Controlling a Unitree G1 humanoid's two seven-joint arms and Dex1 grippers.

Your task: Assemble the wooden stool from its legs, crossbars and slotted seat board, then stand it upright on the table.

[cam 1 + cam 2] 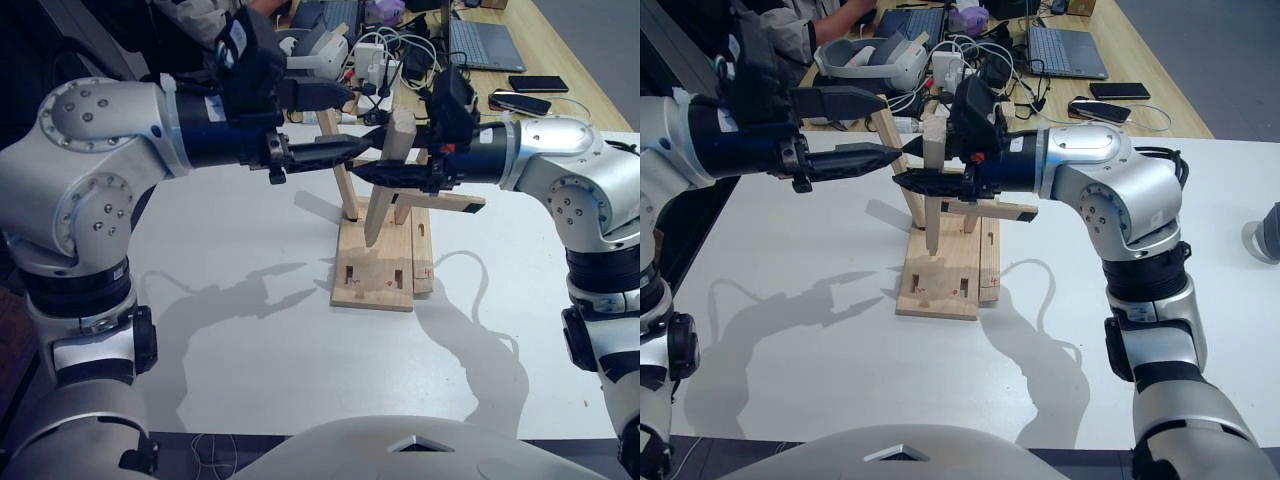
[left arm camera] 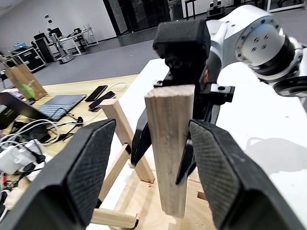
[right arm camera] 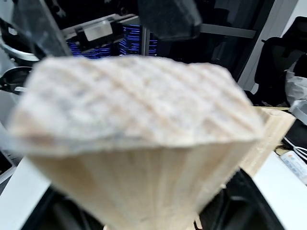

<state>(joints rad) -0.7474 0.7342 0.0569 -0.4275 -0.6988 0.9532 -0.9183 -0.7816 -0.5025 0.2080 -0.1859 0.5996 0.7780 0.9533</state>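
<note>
You had the seat board (image 1: 375, 275) flat on the table (image 1: 230, 330), one leg frame (image 1: 345, 185) fitted. Your right gripper (image 1: 930, 183) clamped a loose leg (image 1: 385, 190) over its slot, with your left gripper (image 1: 367, 119) partly open just short of the top. The next move probably was to pass the leg to your left gripper.

The slotted seat board (image 1: 378, 265) lies flat at the middle of the worktop (image 1: 230, 340). An upright leg (image 1: 340, 170) stands at its far left corner, and a crossbar (image 1: 440, 200) runs right from it. A second leg (image 1: 390, 175) hangs above the board, between the left gripper (image 1: 892, 125) and the right gripper (image 1: 915, 182). Behind, another worktop (image 1: 560, 60) carries a laptop (image 1: 480, 45) and phones (image 1: 538, 83).
</note>
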